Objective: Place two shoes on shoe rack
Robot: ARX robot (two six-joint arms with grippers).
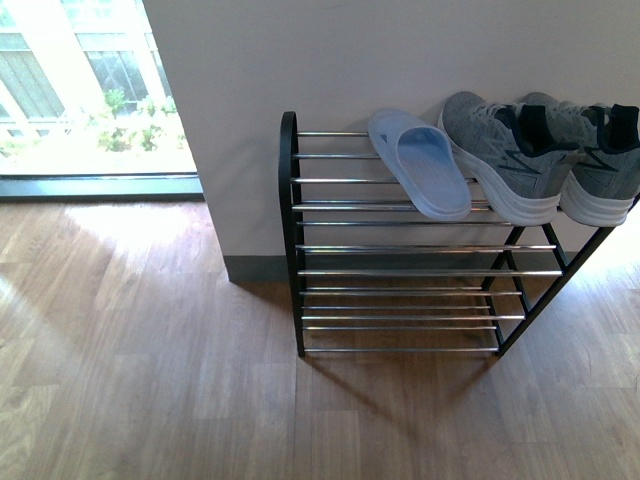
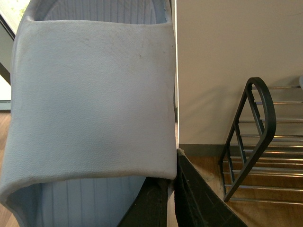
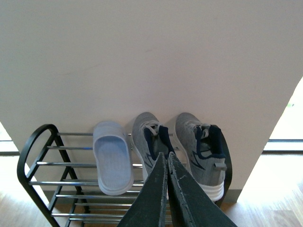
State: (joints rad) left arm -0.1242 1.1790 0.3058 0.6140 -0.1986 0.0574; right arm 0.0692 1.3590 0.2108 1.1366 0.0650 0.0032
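Pale blue rubber is filling my left wrist view: my left gripper (image 2: 173,189) is clamping a slipper (image 2: 90,99), not yet racked. My right gripper (image 3: 168,163) is hanging closed and empty. Beyond, the shoe rack (image 1: 290,230) is carrying its mate (image 1: 420,165) beside two grey sneakers (image 1: 505,155).

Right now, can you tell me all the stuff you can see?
shoe rack: one, black frame with silvery rods, against the white wall.
slipper on rack: one, light blue, top shelf, left of the sneakers.
sneakers: two, grey with white soles and dark collars, side by side at the top shelf's right end.
held slipper: one, light blue, fills the left wrist view.
floor: brown wood.
window: one, bright, left of the wall.
left end effector: black, shut on the held slipper.
right end effector: black, shut, empty, facing the rack.
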